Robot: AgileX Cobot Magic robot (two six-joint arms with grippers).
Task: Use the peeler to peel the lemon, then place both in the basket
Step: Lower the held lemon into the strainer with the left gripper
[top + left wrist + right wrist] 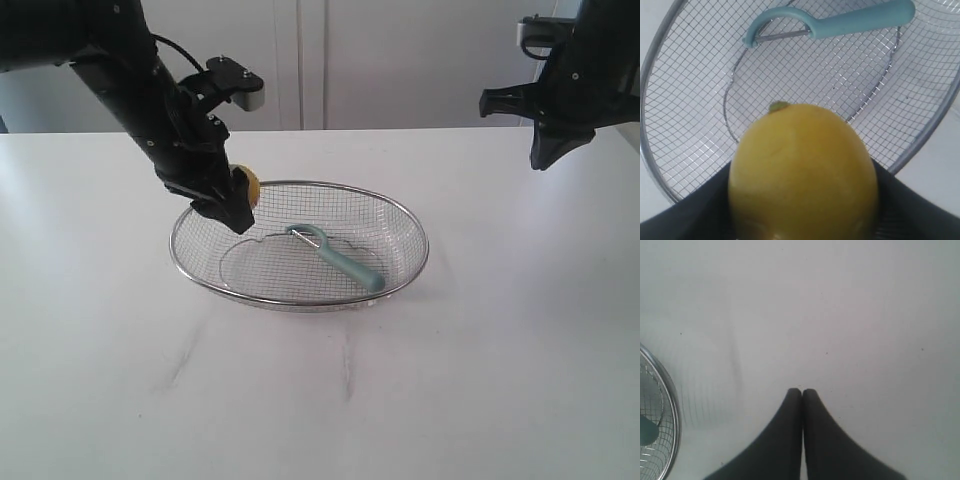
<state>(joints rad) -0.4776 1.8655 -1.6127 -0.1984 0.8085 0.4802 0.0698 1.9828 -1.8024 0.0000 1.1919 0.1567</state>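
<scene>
Exterior view: left gripper (238, 208) holds lemon (248, 184) over basket (425, 245) rim, mid-table — peeler (345, 262) already inside. Lower past the rim, clear of the peeler, then release. Right gripper (801, 395) closed, empty.

White table (480, 380), faint grey streaks (185, 355), pale panelled wall (400, 60) behind

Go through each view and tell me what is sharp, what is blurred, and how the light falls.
Exterior view: soft, even light, the basket throwing barely any shadow on the white table; left wrist view: the lemon, close to the lens, looks soft, while the peeler behind it is crisp; right wrist view: the right gripper, shut, is dark against a pale, washed-out table.
</scene>
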